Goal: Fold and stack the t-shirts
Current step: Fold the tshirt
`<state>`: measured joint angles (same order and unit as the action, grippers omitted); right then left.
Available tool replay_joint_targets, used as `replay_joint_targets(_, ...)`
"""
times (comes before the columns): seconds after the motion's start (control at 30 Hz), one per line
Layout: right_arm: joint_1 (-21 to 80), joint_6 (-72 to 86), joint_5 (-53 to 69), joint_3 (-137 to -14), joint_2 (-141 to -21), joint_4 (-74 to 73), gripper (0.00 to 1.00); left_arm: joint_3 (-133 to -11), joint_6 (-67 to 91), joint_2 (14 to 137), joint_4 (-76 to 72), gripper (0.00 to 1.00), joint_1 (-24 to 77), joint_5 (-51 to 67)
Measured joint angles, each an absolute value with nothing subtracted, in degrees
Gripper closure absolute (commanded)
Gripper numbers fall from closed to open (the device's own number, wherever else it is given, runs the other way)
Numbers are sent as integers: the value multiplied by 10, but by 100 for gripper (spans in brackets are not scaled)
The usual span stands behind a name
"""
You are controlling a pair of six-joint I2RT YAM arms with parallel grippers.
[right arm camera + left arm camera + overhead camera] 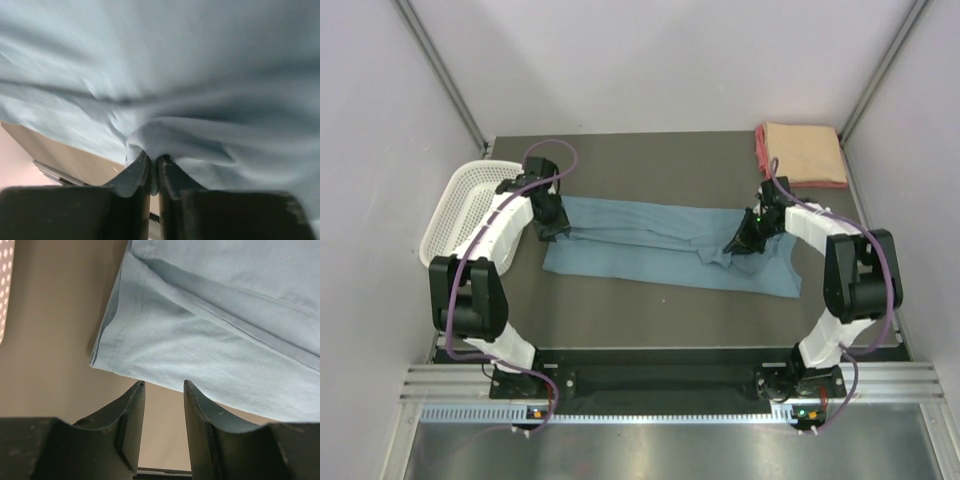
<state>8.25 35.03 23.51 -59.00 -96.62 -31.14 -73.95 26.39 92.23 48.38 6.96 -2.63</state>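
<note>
Blue-grey t-shirt: long strip across the surface. Right tool: clamped on a bunched fold. Left tool: jaws apart, empty, just short of the hem; should bite both layers before lifting level. Peach t-shirt: folded, far right corner.

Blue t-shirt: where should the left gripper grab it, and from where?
Take the blue t-shirt by its hemmed left end, sliding in low from the white mesh basket side. That edge lies flat and free just ahead of the open left gripper, while the right gripper pinches the other end.
</note>
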Motion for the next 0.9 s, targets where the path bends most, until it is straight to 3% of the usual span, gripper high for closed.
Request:
replay_joint_targets(0.13,85,345,227,-714,-1052,-309,61,-752,255,924,484,58,70,-26)
replay_joint_targets(0.2,85,332,221,-789,-1096,-313,59,-753,254,925,484,59,70,-26)
replay_joint_targets(0.37,85,291,193,-936,-1170,-320,39,-758,252,939,485,59,70,-21)
replay_joint_targets(0.53,85,238,162,-928,-1133,-360,37,-761,251,950,486,59,71,-13)
replay_joint_targets(0.73,84,210,164,-788,-1012,-382,45,-763,249,956,485,59,74,-7)
replay_joint_targets(0.9,84,215,190,-680,-964,-357,44,-769,249,970,485,60,77,7)
